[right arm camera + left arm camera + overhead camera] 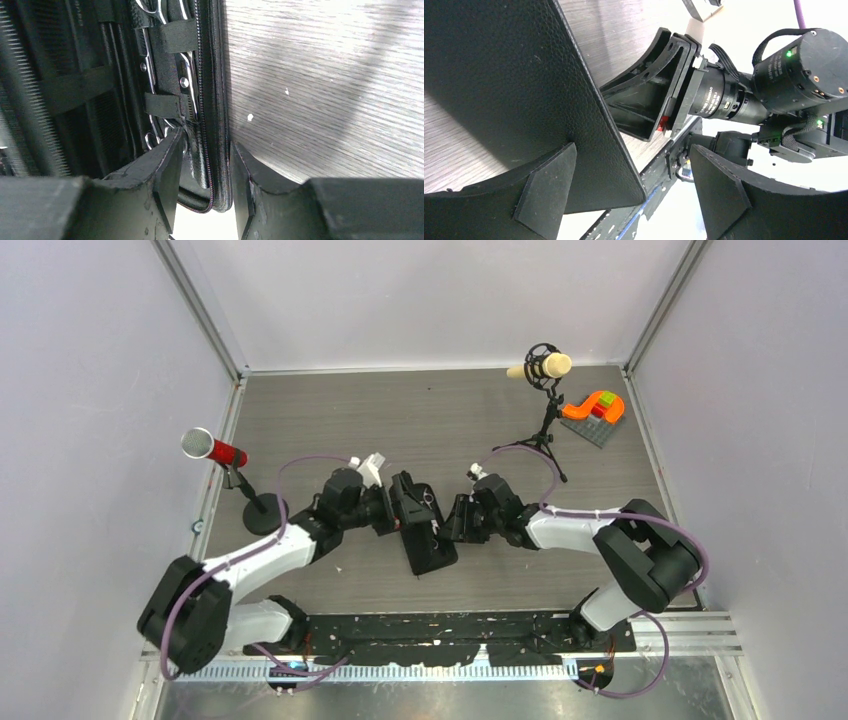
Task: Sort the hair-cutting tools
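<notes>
A black zippered case lies open at the table's middle between both arms. In the right wrist view two silver scissors sit strapped under elastic bands inside the case. The toothed zipper of the case's cover shows at the far left of that view. My right gripper is shut on the case's zippered edge. It also shows in the top view. My left gripper is open, with the case's leather cover resting against its left finger. It reaches the case's left side in the top view.
A red microphone on a round base stands at the left. A cream microphone on a tripod stands at the back right. Orange and green bricks on a grey plate sit beside it. Walls enclose three sides.
</notes>
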`<move>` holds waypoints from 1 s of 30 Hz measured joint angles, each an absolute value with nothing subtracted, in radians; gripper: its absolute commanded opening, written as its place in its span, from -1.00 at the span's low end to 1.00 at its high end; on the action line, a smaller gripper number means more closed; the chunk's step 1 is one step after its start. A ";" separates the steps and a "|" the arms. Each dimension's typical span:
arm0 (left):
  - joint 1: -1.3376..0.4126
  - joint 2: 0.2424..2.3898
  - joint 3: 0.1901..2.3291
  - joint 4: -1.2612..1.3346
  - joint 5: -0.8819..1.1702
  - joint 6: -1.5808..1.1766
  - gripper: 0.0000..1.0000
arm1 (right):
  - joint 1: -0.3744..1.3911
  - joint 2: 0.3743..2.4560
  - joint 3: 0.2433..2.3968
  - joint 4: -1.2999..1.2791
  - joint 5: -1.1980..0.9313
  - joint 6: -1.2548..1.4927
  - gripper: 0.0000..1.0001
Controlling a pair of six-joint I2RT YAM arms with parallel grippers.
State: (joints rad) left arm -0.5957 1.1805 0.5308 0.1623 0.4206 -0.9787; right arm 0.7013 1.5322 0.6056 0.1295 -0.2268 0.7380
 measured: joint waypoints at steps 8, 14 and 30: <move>-0.613 1.423 0.603 0.268 0.496 -1.018 0.66 | 0.700 1.544 0.606 0.154 -0.244 0.740 -0.46; -0.614 1.502 0.603 0.338 0.529 -1.053 0.66 | 0.680 1.494 0.574 0.134 -0.245 0.731 -0.12; -0.614 1.523 0.598 0.374 0.543 -1.074 0.66 | 0.610 1.330 0.512 0.187 -0.339 0.694 0.02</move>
